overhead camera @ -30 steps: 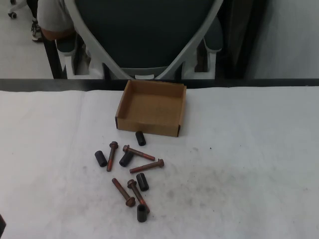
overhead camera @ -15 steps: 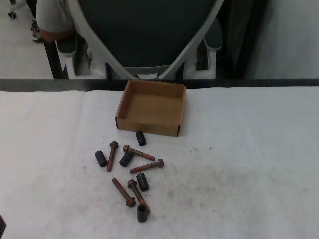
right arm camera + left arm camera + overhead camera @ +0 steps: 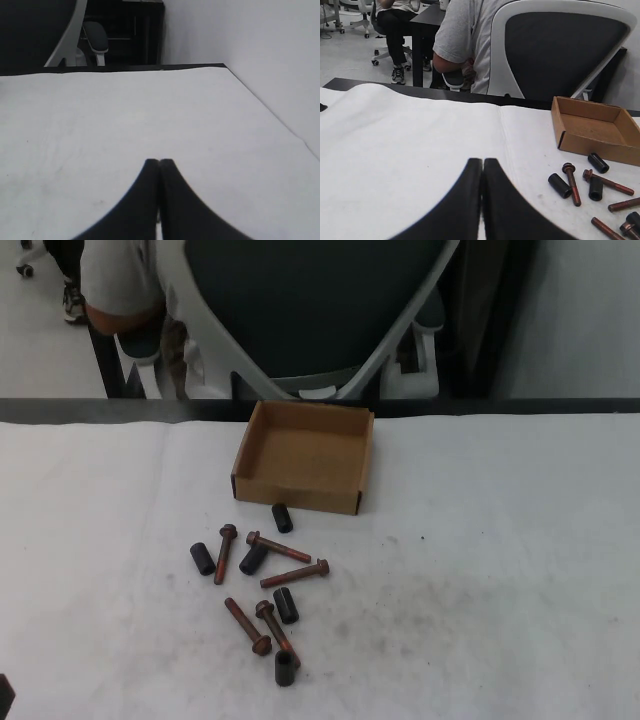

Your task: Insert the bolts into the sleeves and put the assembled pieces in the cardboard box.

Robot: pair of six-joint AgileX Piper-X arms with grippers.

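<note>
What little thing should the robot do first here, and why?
Probably open the left gripper and move it toward the sleeve at the pile's left edge. Both it and the right gripper are shut on nothing, the bolts all lie loose beside the sleeves, and no bolt is in the cardboard box yet.
</note>
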